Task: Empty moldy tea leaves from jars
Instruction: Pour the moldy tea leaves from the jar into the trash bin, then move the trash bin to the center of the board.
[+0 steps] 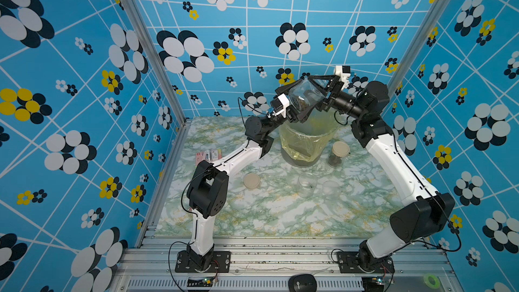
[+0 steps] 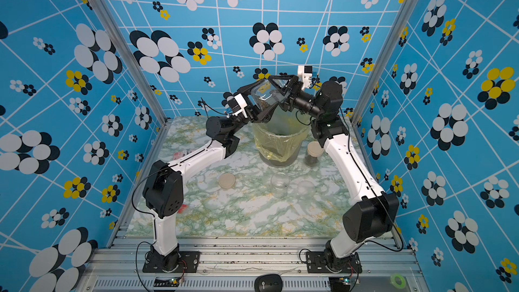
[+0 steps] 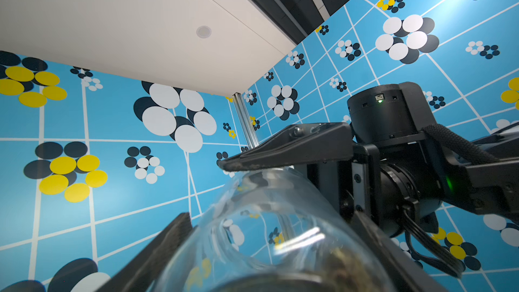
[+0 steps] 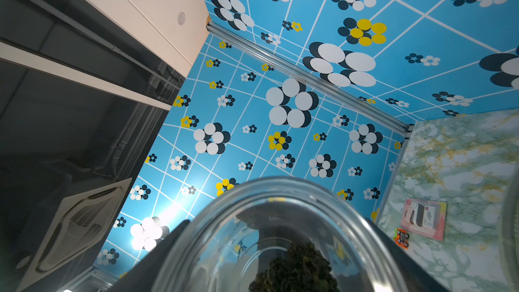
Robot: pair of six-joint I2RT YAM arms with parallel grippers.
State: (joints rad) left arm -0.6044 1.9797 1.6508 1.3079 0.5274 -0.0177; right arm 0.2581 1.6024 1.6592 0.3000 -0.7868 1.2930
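You have walls (image 1: 84, 85) in blue, crossed by white lines, with flowers of white, black and yellow ovals. Your table (image 1: 266, 214): white marble pattern, green veins, yellow flecks. Bin (image 1: 302, 163): grey; its bag (image 1: 306, 141): translucent yellow. Arms (image 1: 238, 155): white shells, black joints. Raised jar (image 1: 302, 95): clear; its tea leaves (image 4: 295, 271): dark olive-brown. Standing jar (image 1: 335, 160): clear, dark fill, beige lid (image 1: 340, 147). Loose lid (image 1: 252, 181): beige. Mouse (image 1: 302, 283): black. Tape ring (image 1: 431, 280): green.

Jars, clear: 3 (raised jar (image 1: 304, 96), lidded jar (image 1: 334, 160), empty jar (image 1: 307, 185)). Loose lids: 2 (beige lid (image 1: 252, 181), translucent lid (image 1: 330, 188)). Yellow-lined bin (image 1: 303, 148): 1. Computer mouse (image 1: 302, 283): 1. Green tape roll (image 1: 431, 280): 1.
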